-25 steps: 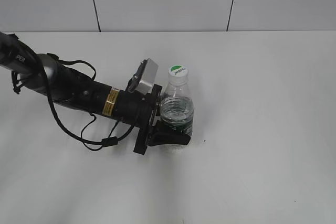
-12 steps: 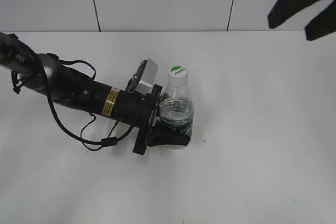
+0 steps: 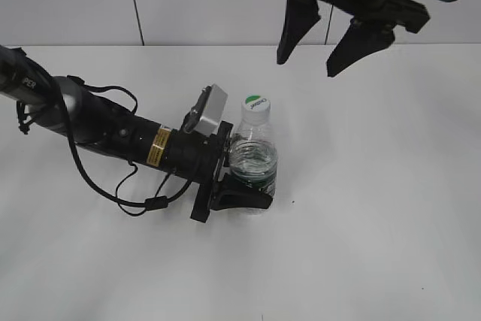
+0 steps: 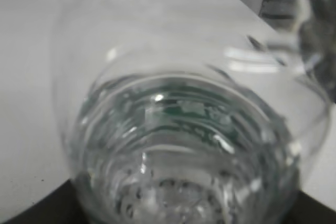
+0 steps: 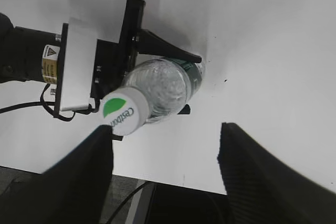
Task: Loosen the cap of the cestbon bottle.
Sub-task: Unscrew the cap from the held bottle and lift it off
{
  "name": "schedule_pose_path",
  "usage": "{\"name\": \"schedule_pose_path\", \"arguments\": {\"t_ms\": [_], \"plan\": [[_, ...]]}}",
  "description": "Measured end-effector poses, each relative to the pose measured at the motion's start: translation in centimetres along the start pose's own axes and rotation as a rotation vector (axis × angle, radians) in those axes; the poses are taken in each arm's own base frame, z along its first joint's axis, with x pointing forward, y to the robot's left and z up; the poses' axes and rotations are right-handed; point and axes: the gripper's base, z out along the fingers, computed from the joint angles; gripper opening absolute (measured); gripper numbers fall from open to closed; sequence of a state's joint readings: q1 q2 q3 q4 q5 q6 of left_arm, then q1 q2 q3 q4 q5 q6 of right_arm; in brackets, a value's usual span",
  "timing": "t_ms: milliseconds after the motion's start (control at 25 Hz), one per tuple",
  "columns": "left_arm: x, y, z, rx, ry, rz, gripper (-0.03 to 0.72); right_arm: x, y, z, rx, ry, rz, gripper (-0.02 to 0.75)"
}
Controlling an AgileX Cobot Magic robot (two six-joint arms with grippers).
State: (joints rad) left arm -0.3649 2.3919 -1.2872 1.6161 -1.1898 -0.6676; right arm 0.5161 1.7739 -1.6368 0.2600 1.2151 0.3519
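The white table (image 3: 376,208) fills most of the exterior view, with a pale panelled wall (image 3: 225,1) behind it. The left arm (image 3: 98,129) lies low across the table from the left edge, black and trailing a looped cable (image 3: 113,189), with its silver wrist camera (image 3: 210,110) just left of the bottle's neck.

The left gripper (image 3: 252,178) is closed around the lower body of the cestbon bottle (image 3: 253,157): one black finger (image 3: 242,199) wraps the near side at the level of the green label, the other is hidden behind the bottle. The bottle stands upright on the table near its middle, and the left wrist view is filled by its clear ribbed wall (image 4: 184,145) pressed close, green showing through the plastic.

The right gripper (image 3: 325,43) hangs in the air above and to the right of the bottle, well apart from it. Its two dark fingers (image 3: 294,28) are spread wide with nothing between them. In the right wrist view those fingers (image 5: 262,177) frame the lower corners, and the bottle (image 5: 163,88) sits above and between them, seen from over its top.

The cap (image 3: 255,103) is on the neck, white with a green-and-white logo; in the right wrist view the cap (image 5: 121,113) shows the printed word "Cestbon" and lies nearer the left finger than the right, touched by neither.
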Motion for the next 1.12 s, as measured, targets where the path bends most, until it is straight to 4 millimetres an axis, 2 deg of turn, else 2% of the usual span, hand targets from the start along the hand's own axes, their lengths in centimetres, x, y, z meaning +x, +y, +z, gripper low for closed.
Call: {"name": "schedule_pose_path", "arguments": {"t_ms": [560, 920, 1120], "plan": [[0.1, 0.1, 0.0, -0.013, 0.020, 0.004, 0.408, -0.4, 2.3, 4.0, 0.013, 0.074, 0.030, 0.483], [0.1, 0.1, 0.1, -0.016, 0.023, 0.004, 0.408, -0.5, 3.0, 4.5, 0.013, 0.076, 0.062, 0.483], [0.1, 0.2, 0.1, -0.019, 0.022, 0.002, 0.408, -0.5, 3.2, 5.8, 0.026, 0.104, 0.064, 0.483]]}}
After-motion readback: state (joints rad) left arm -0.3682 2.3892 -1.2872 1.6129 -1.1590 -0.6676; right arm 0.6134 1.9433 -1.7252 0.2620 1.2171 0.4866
